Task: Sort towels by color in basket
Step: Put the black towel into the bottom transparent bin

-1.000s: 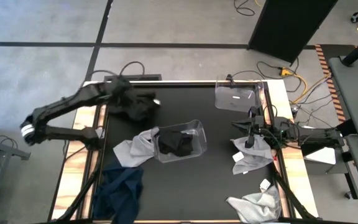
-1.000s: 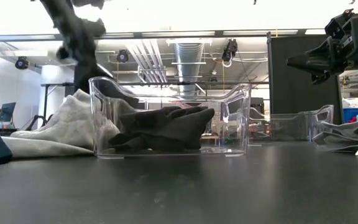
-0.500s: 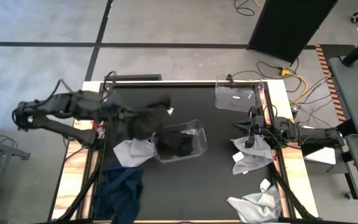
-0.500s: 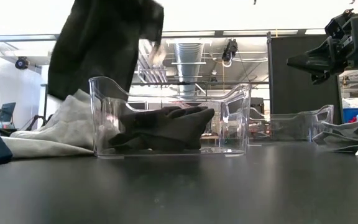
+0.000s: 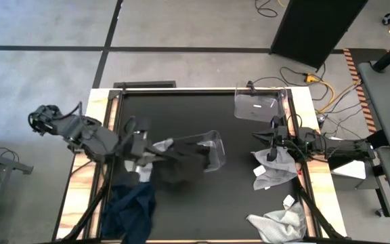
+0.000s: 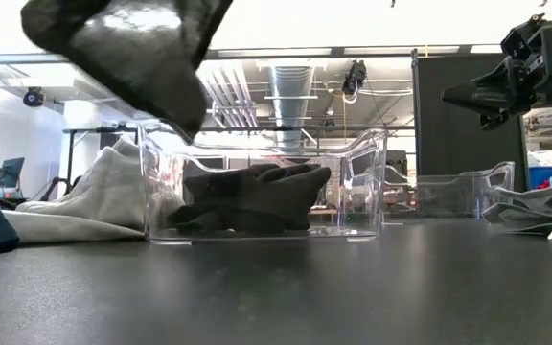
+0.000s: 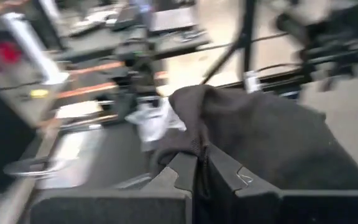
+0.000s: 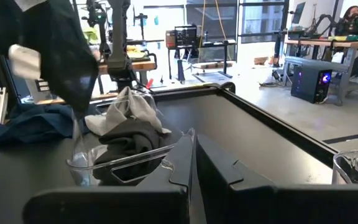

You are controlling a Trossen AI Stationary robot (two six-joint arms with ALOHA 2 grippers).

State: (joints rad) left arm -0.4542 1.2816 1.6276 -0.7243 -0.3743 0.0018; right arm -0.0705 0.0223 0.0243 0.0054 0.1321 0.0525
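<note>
My left gripper point(image 5: 149, 148) point(image 7: 201, 163) hovers by the left side of the centre clear bin point(image 5: 217, 139) point(image 6: 362, 182), shut on a black towel point(image 5: 180, 169) point(image 6: 127, 48) point(image 8: 55, 43). That towel is in the air and covers the bin's left and near part from above. Another black towel point(image 6: 247, 196) lies inside the bin. A light grey towel point(image 5: 141, 163) point(image 6: 103, 196) lies against the bin's left wall. A navy towel point(image 5: 131, 207) lies at the near left. My right gripper point(image 5: 271, 146) point(image 6: 453, 96) point(image 8: 194, 162) waits shut above a light grey towel point(image 5: 276, 168). My left gripper pinches a bunched fold of the black towel point(image 7: 194, 127) between its two fingers. It comes roughly level from the table's left. How many layers, I cannot tell. The towel is lifted clear and spreads out beyond and below the fingers, over the bin.
A second clear bin point(image 5: 256, 107) point(image 6: 463, 196) stands at the far right with nothing showing in it. Another light grey towel point(image 5: 279, 224) lies at the near right corner, with white tags point(image 5: 259, 171) nearby. Bare black tabletop point(image 5: 242, 196) lies between the bins and the near edge.
My left arm has swung from the table's far left toward the near edge and the right, to the centre bin. It has carried the black towel with it, lifted clear, and the towel now hangs over the bin's left side.
</note>
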